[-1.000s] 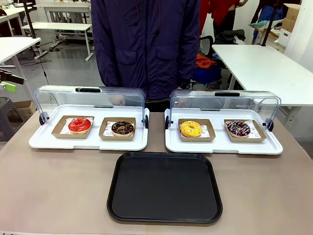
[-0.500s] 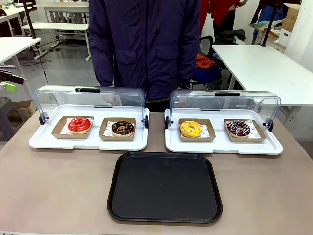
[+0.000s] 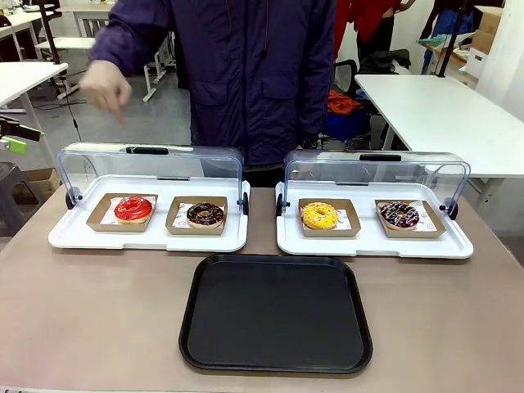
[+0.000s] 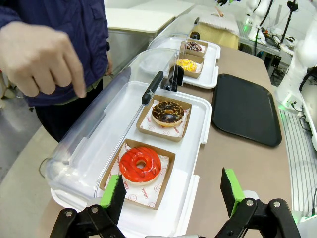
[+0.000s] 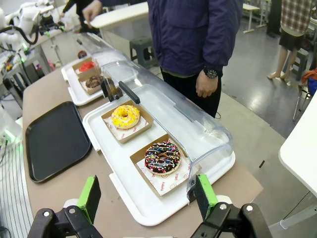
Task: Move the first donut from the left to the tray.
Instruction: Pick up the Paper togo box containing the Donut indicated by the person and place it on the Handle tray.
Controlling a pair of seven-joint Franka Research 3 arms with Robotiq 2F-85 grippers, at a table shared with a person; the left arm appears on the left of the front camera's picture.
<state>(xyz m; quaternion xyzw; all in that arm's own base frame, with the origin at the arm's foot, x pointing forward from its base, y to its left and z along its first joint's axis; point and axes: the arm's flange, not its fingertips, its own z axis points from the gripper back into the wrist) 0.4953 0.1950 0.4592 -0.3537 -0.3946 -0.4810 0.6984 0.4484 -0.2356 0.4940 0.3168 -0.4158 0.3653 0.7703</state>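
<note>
The first donut from the left (image 3: 133, 210) (image 4: 140, 165) (image 5: 87, 65) is a glossy red ring in a shallow brown cardboard holder, in the left white tray. The black tray (image 3: 276, 312) (image 4: 245, 108) (image 5: 53, 140) lies flat at the table's front middle with nothing on it. My left gripper (image 4: 172, 194) is open, held back from the red donut beyond the table's end. My right gripper (image 5: 146, 198) is open too, with the sprinkled chocolate donut (image 5: 163, 158) ahead of it. A person's hand (image 3: 105, 86) (image 4: 42, 59) is raised above the left tray's lid.
Two white trays (image 3: 147, 238) (image 3: 375, 246) with raised clear lids stand behind the black tray. The left one also holds a chocolate donut (image 3: 205, 214); the right one holds a yellow donut (image 3: 318, 215) and a sprinkled one (image 3: 399, 214). The person stands at the far edge.
The person's arm has lifted from their side, bringing the hand up and out over the left tray's lid. The donuts, trays and lids have not moved.
</note>
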